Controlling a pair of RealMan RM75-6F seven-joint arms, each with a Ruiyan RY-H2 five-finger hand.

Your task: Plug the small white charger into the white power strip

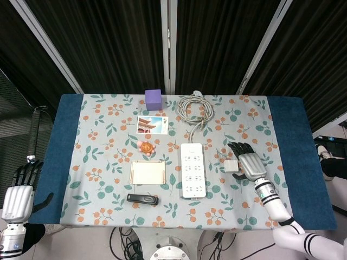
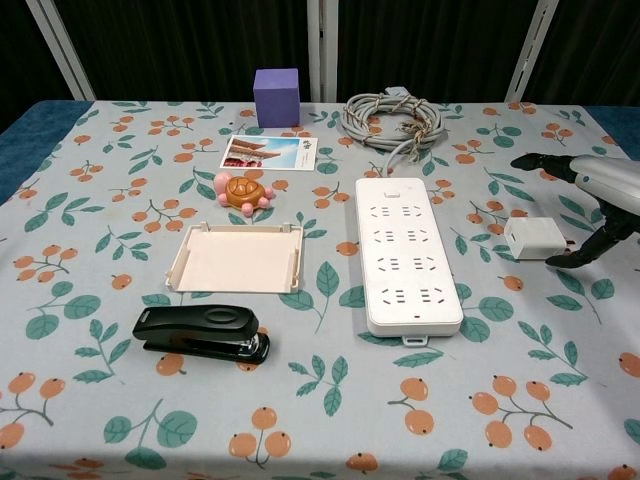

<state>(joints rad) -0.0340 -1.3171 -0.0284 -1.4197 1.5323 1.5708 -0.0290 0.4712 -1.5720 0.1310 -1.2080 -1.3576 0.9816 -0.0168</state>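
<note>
head view: high above my desk (image 1: 70, 141), looking steeply down, far off.
chest view: low, near edge, facing far side, close.
shared: the desk's middle.

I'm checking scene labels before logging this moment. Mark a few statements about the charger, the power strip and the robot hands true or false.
1. The charger is plugged into the power strip. False: it lies on the table beside the strip.
2. The right robot hand is next to the charger, fingers spread. True.
3. The left robot hand holds the stapler. False: it is at the table's edge, holding nothing.
4. The strip's cable lies coiled behind it. True.
</note>
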